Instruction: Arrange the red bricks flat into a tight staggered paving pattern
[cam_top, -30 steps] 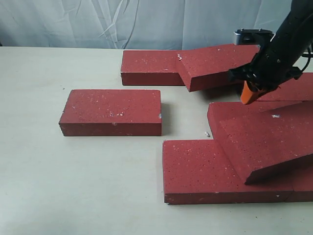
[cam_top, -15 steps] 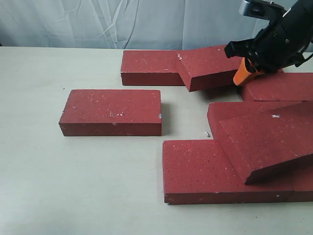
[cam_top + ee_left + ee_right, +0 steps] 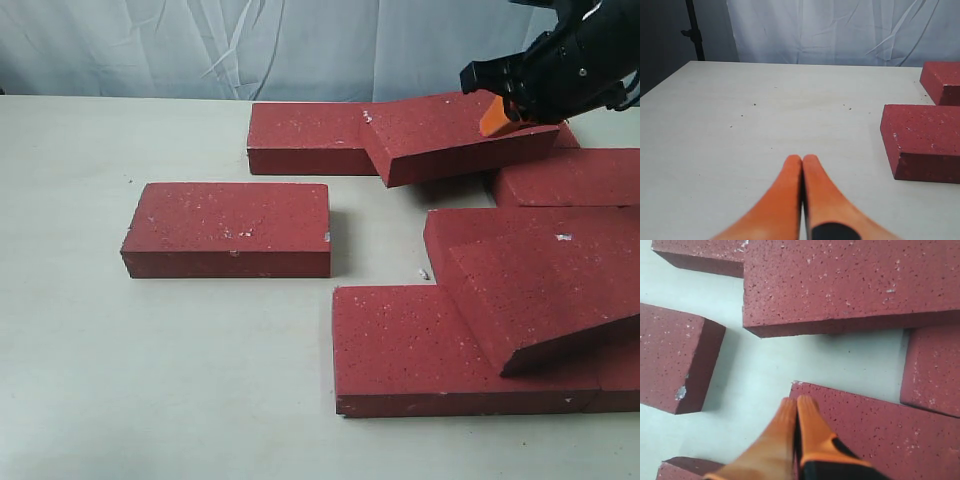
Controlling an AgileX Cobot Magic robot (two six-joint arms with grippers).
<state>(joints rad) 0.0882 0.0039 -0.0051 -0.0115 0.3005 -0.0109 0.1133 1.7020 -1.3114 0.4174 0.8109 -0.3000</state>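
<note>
Several red bricks lie on the table. A lone brick (image 3: 228, 228) lies flat at the left. At the back, one flat brick (image 3: 305, 135) has a tilted brick (image 3: 455, 135) (image 3: 850, 285) leaning on its end. At the right, another tilted brick (image 3: 545, 290) rests across a front brick (image 3: 405, 350) and a middle brick (image 3: 480, 222) (image 3: 890, 425). My right gripper (image 3: 495, 115) (image 3: 796, 401) is shut and empty, raised above the bricks at the back right. My left gripper (image 3: 802, 160) is shut and empty over bare table, left of a brick (image 3: 922, 140).
One more flat brick (image 3: 570, 178) (image 3: 932, 370) lies at the far right. A strip of bare table (image 3: 805, 360) separates the back row from the middle brick. A small white chip (image 3: 421, 272) lies beside the bricks. A white curtain (image 3: 300, 40) hangs behind.
My right gripper has risen and moved toward the back, from over the middle brick to above the tilted back brick. No brick has moved.
</note>
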